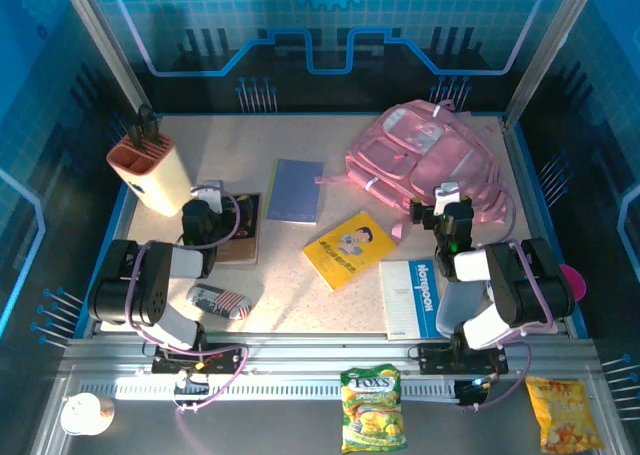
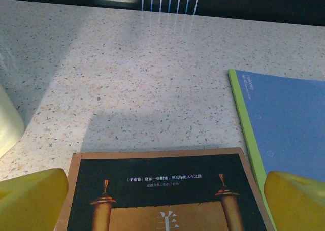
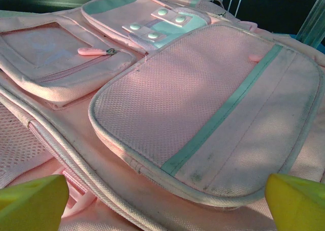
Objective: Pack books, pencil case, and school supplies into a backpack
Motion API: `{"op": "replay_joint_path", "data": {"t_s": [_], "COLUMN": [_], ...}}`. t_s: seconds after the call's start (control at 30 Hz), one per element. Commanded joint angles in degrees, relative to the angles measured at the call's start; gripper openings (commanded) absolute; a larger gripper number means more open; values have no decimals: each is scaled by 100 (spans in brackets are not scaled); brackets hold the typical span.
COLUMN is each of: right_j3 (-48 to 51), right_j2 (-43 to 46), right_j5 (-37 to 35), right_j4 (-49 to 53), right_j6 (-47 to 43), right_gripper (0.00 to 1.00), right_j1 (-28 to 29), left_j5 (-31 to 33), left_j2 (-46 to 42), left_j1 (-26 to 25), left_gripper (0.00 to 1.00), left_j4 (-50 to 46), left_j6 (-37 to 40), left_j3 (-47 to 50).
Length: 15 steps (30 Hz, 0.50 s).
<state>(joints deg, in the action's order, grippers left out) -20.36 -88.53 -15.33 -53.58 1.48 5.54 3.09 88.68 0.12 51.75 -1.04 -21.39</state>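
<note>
The backpack [image 1: 425, 160] is lying flat at the far right of the table [image 1: 300, 140], pockets facing up, its long axis slanting from far left to near right; it is pink fabric with a mesh pocket crossed by a pale green band, a pale snap patch and a pink zipper pull. The right gripper [image 1: 447, 200] is hovering at its near edge, and in the right wrist view the gripper [image 3: 162, 203] is showing yellow fingertips [image 3: 30, 200] spread wide, gripping nothing. The white book [image 1: 410, 297] is lying near the right arm's base, long axis running near to far, with sideways lettering on its blue band that is too small to read surely. The yellow book [image 1: 350, 248], showing a cartoon figure, is sitting at the middle, turned diagonally. The blue book [image 1: 296, 190] is lying farther back, plain, with its long axis near to far. The dark book [image 1: 240, 230] is lying just left of it, top edge pointing away from the arms, under the left gripper [image 1: 205, 200]; in the left wrist view this book [image 2: 162, 190] is showing white Chinese writing over a gold scroll, and the gripper [image 2: 162, 200] is standing wide open and empty. The pencil case [image 1: 220, 301] is lying beside the left arm, its long axis left to right. A snack bag [image 1: 372, 407] reading "FOX'S" is lying in front of the rail.
</note>
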Motion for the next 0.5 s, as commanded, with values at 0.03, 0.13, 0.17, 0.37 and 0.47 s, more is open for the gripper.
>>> {"op": "replay_joint_path", "data": {"t_s": [0.03, 0.13, 0.17, 0.37, 0.47], "right_j3": [-82, -82, -78, -82, -82], "right_j2": [11, 15, 11, 11, 14], "right_j5": [52, 53, 49, 56, 56], "right_j4": [-77, -74, -74, -79, -77], "right_j6": [31, 40, 39, 48, 50], "right_gripper": [100, 100, 100, 100, 100], "right_j1": [-59, -60, -55, -61, -68], "left_j5": [-151, -162, -160, -96, -95], "left_j2": [44, 44, 48, 44, 48], "left_j1": [14, 13, 14, 14, 14], "left_gripper": [99, 99, 99, 99, 99], "left_j4": [88, 85, 93, 87, 64], "left_j6": [122, 113, 113, 104, 103], "left_j3": [-73, -71, -76, -76, -83]}}
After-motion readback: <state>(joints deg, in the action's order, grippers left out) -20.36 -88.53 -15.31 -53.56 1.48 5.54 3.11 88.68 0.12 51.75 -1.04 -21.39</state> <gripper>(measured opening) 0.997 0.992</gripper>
